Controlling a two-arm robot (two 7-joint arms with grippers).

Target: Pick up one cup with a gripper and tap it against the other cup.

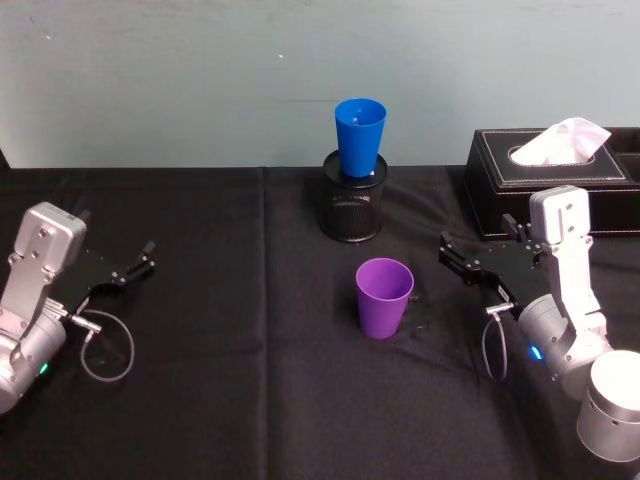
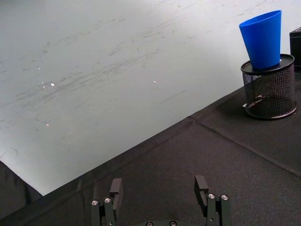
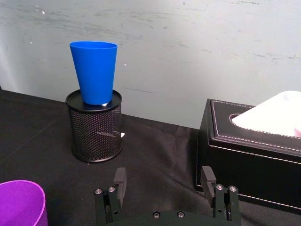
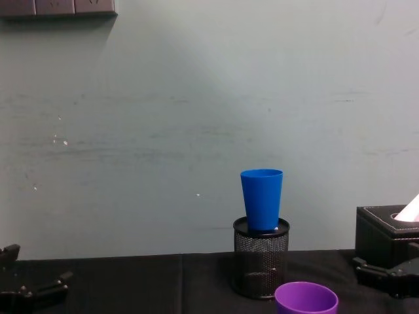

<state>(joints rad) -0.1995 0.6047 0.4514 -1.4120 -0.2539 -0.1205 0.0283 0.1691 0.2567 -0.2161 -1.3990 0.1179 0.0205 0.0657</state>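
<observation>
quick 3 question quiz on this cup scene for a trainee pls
1. True or false: the blue cup stands on the table.
2. Which gripper is nearer the purple cup: A) left gripper B) right gripper?
3. What sits by the robot's right gripper at the table's back edge?

Key:
1. False; it sits on the mesh pen holder.
2. B.
3. A black tissue box.

The left end effector [image 1: 143,257] sits at the frame's left edge, fingers apart, holding nothing; the right end effector [image 1: 450,250] at right likewise, pointing inward.
</observation>
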